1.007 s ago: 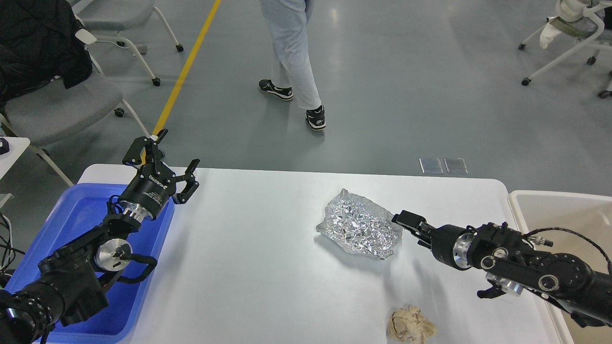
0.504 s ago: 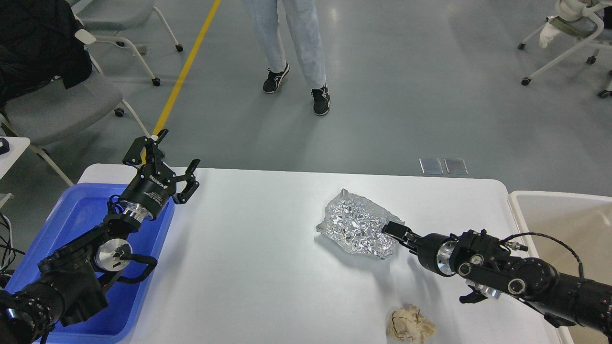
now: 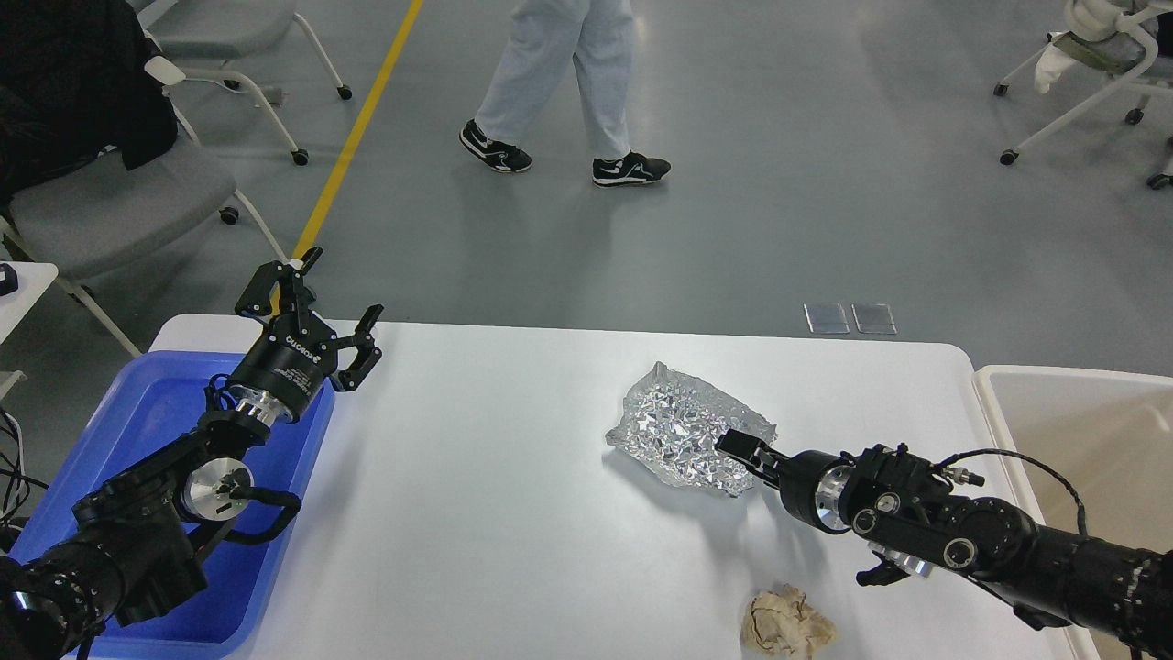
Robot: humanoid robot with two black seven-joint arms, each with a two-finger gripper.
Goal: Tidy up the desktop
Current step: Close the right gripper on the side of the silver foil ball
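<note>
The crumpled foil sheet (image 3: pixel 689 438), centre-right on the worktop (image 3: pixel 476 477), looks light, thin and crushable; its lower-right edge suits pinching. The right gripper (image 3: pixel 740 447) meets that edge, its jaws' spread impossible to tell. The left gripper (image 3: pixel 323 316), upper left, has jaws apart.

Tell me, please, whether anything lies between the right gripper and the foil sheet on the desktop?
Nothing visible does. The right gripper is at the near right edge of the foil sheet, which lies on the desktop.

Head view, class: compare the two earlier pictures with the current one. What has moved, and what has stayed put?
The right gripper has slid left and toward the robot, and its tip now overlaps the crumpled foil sheet's right edge; a grasp cannot be confirmed. The person behind has walked. The left gripper, foil, paper wad and desktop are unchanged.
</note>
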